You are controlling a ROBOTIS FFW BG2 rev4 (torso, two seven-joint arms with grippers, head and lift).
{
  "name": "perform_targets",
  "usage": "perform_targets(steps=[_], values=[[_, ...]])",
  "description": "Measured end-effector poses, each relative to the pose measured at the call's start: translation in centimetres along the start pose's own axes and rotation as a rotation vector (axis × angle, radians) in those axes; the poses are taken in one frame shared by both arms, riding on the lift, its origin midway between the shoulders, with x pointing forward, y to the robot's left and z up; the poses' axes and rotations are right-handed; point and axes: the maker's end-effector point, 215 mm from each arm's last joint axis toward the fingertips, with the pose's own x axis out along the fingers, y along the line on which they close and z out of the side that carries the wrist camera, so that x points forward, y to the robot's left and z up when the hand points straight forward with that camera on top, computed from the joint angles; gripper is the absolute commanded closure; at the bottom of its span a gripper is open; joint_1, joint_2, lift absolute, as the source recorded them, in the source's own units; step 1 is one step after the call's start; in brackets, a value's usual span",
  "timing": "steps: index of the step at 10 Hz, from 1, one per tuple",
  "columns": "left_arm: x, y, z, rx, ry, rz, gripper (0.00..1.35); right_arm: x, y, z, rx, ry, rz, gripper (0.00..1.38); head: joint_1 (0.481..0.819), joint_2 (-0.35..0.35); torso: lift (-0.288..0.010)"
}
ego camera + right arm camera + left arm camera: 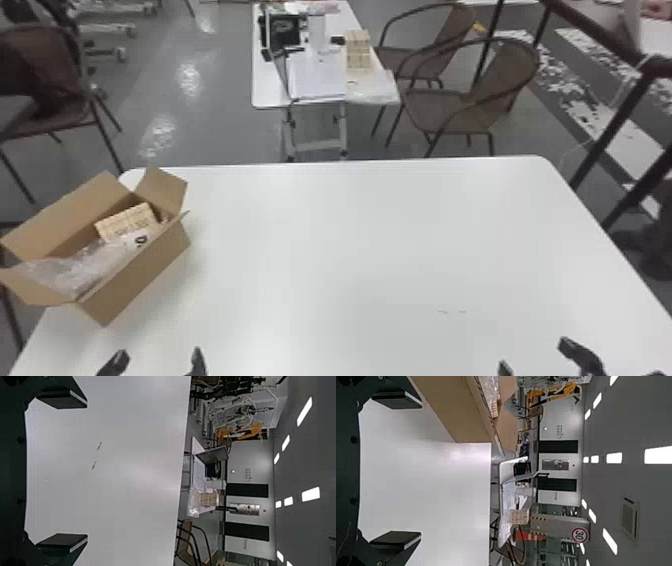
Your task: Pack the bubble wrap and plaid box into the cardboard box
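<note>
"How did the left gripper stand?"

"Wide, like the right gripper, both at the table's near side."

"What lay farther out?"

"Plaid box and bubble wrap, inside the cardboard box, along the left edge by the far left corner."

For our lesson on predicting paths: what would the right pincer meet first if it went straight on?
The way ahead of the right pincer looks free over the near white table, though it slopes slightly down from above the top, so it might touch down there.
</note>
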Motion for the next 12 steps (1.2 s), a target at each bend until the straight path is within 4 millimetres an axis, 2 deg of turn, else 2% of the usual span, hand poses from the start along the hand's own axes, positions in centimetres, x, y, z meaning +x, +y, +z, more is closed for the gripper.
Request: perform_targets(steps=[5,12], values=[[0.3,-0.2,-0.8,-0.006,0.03,-0.028,0.14,1.3,2.1,1.0,0.018,-0.019,0.033,0.11,0.695,0.061,-0.044],[0.7,-0.4,-0.7,-0.016,0.029,-0.037,0.14,1.5,2.2,0.4,0.044,-0.003,0.035,0.11,0.695,0.061,-0.044]])
